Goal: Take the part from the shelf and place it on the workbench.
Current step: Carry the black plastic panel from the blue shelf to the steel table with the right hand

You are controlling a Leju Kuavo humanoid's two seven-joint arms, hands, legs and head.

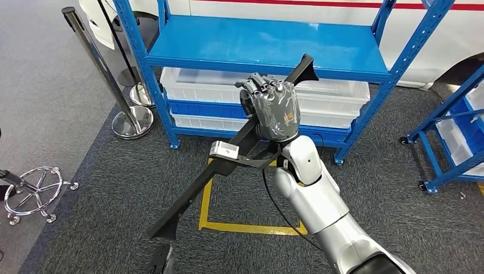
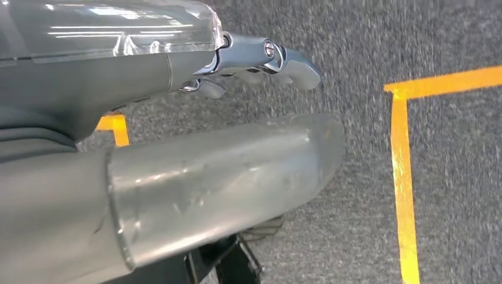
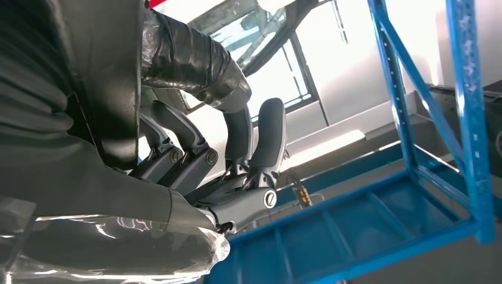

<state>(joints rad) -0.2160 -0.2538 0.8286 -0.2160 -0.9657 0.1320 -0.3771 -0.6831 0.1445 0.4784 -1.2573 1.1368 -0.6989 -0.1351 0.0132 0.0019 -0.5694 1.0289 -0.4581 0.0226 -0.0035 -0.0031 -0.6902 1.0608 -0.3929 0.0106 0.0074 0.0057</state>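
Observation:
The part is a long black bar with a small grey block on it. It slants from the blue shelf's edge down toward the carpet at lower left. My right hand grips it near its upper end, in front of the blue shelf, whose top board is bare. The right wrist view shows dark fingers curled around the black bar. My left hand hangs over the carpet with its thumb and fingers apart and nothing between them.
White bins fill the shelf's lower levels. Two stanchion posts and a chair base stand at the left. A second blue rack is at the right. Yellow tape marks a square on the grey carpet.

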